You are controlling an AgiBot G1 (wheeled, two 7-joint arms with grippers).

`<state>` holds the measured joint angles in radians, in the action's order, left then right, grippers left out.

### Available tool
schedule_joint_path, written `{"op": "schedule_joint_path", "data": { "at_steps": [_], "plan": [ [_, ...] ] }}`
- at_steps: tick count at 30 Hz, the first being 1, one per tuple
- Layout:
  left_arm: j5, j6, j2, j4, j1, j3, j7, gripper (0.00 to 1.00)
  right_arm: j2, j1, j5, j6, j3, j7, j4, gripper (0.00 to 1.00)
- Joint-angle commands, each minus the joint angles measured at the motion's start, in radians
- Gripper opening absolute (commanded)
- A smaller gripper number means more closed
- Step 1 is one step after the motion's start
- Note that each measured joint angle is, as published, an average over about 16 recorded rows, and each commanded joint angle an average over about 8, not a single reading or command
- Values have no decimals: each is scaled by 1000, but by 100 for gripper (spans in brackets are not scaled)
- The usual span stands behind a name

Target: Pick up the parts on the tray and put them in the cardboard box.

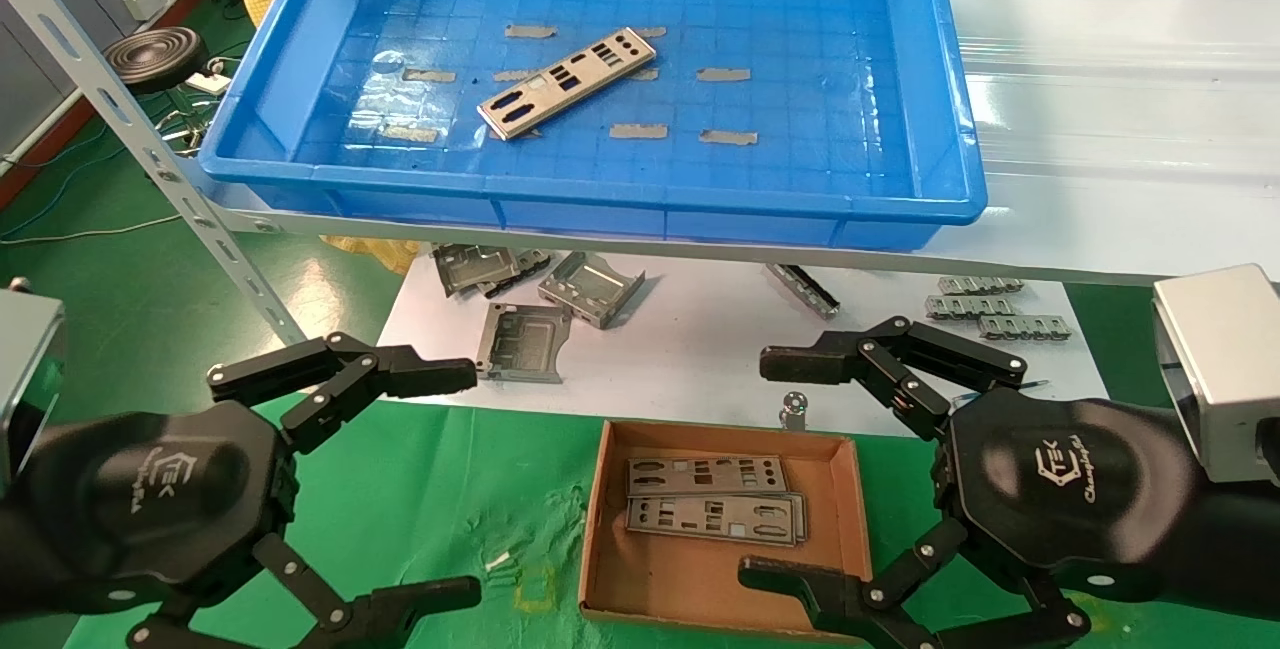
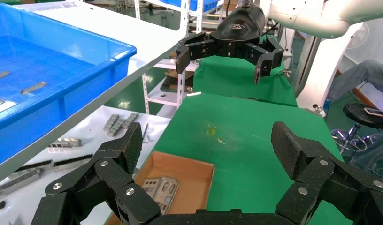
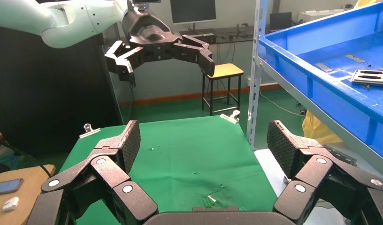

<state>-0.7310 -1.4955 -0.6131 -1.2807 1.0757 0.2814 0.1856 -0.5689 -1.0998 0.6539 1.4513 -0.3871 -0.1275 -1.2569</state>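
Observation:
One silver part point(image 1: 566, 82) lies slanted on the floor of the blue tray point(image 1: 600, 199), which sits on the upper shelf; the right wrist view shows this part point(image 3: 370, 77) too. Below, on the green cloth, the cardboard box point(image 1: 597, 519) holds three overlapping parts point(image 1: 712, 504), also visible as parts point(image 2: 161, 190) in the left wrist view. My left gripper point(image 1: 472, 481) hovers open to the left of the box. On the box's right side my right gripper point(image 1: 755, 467) is open, over its right edge. Neither holds anything.
Folded grey brackets point(image 1: 590, 284) and small clips point(image 1: 980, 307) lie on a white sheet under the shelf. Grey tape strips point(image 1: 637, 131) dot the tray floor. A slotted shelf upright point(image 1: 150, 159) slants at the left. Green cloth point(image 1: 450, 489) covers the table.

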Motion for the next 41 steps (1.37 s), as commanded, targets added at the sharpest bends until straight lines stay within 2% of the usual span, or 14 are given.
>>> {"op": "schedule_joint_path", "data": {
  "at_steps": [1, 41],
  "plan": [
    [0, 0, 0, 0, 0, 0, 0, 100, 0, 0, 0, 0, 0, 0, 0, 100],
    [0, 0, 0, 0, 0, 0, 0, 100, 0, 0, 0, 0, 0, 0, 0, 100]
  ]
}}
